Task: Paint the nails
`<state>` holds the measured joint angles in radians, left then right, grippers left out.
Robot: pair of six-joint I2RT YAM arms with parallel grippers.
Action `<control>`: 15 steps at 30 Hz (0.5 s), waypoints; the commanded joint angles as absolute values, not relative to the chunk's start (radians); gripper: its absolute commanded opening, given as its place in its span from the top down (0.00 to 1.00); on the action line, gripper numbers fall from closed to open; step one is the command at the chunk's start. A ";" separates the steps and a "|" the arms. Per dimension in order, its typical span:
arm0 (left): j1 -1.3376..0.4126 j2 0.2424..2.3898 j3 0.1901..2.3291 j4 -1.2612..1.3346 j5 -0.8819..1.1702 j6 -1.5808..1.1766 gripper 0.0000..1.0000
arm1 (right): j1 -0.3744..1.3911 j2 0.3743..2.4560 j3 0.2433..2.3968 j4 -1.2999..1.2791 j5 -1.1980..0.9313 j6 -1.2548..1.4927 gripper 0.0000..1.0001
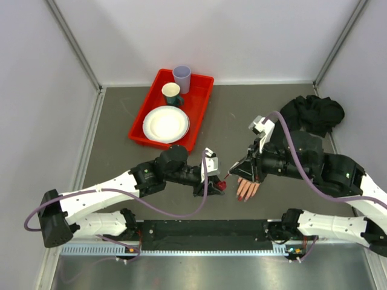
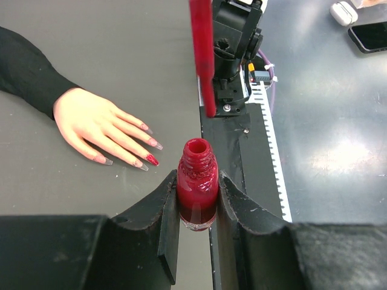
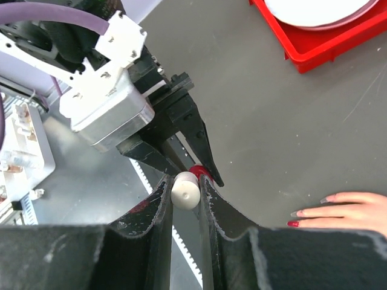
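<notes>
From above, the left gripper (image 1: 219, 186) is holding the bottle (image 1: 224, 183) just left of the hand (image 1: 247, 190). The right gripper (image 1: 236, 171) is hanging over both. The hand is lying on a grey counter (image 1: 115, 151) with pale walls around it. A red tray (image 1: 138, 134) with a plate (image 1: 165, 124) is sitting far back on the left. A black cloth (image 1: 311, 113) is lying far right.

In the left wrist view, its fingers (image 2: 164, 208) are squeezing the open bottle. One of the nails (image 2: 152, 159) is looking red. The others are looking pale, so most of the painting seems left to do.

In the right wrist view, its fingers (image 3: 158, 208) are pinching the brush cap (image 3: 185, 191) above the bottle.
</notes>
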<state>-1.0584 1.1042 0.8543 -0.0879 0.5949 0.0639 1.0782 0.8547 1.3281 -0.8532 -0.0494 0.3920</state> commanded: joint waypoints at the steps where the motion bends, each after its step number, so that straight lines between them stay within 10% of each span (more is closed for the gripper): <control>1: -1.060 1.094 0.876 -0.058 0.615 0.081 1.00 | 1.092 0.856 1.322 -0.825 -0.049 0.374 1.00; 15: -1.060 1.086 0.874 -0.058 0.601 0.081 1.00 | 1.091 0.884 1.298 -0.831 -0.043 0.371 1.00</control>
